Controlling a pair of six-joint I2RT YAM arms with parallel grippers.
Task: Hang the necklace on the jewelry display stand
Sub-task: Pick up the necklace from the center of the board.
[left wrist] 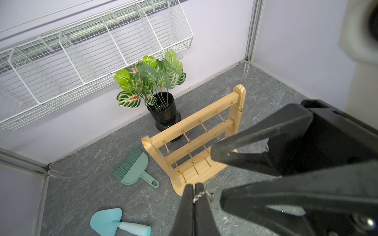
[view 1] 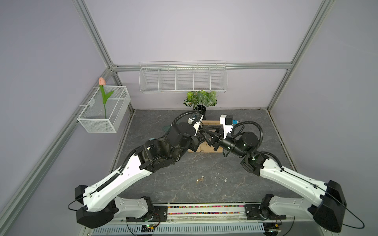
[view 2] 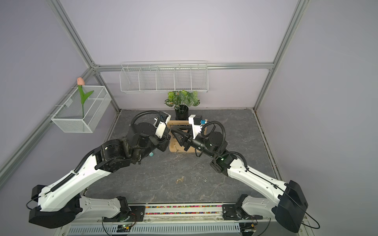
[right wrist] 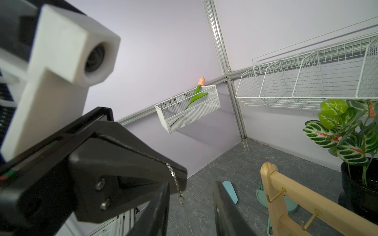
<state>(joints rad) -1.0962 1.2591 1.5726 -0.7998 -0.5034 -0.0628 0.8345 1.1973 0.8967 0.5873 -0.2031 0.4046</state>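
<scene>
Necklace [left wrist: 198, 195]: thin silver chain of small links, and only a short piece of it shows to me. It comes out from between the fingertips of the left gripper [left wrist: 193, 187]. These are pressed together on it, so the chain is pinched there and held off the table.

From the right wrist camera I see the necklace [right wrist: 173, 176] hang from the tip of the left gripper [right wrist: 181, 173], with a small clasp-like piece lower on it. Its loose part runs down in the gap of the right gripper [right wrist: 192, 187]. The jaws of the right gripper stand spread and nothing is clamped between them. Whether the chain touches a finger I cannot tell.

The jewelry display stand [left wrist: 194, 143] is light wood and stands upright: two posts, three crossbars with small gold hooks, and a flat base. The pinched chain is just in front of the stand, over the base corner at the end nearest the green brush [left wrist: 134, 167]. The right gripper [left wrist: 216, 176] is also in front of the stand, more toward its other end.

The brush lies just beside the stand. A blue trowel [left wrist: 114, 222] lies farther out on the same side. A potted plant [left wrist: 163, 114] is directly behind the stand. In both top views a small gold item [view 1: 200, 179] [view 2: 180, 179] lies on the table [view 1: 163, 183] well in front of the stand.
</scene>
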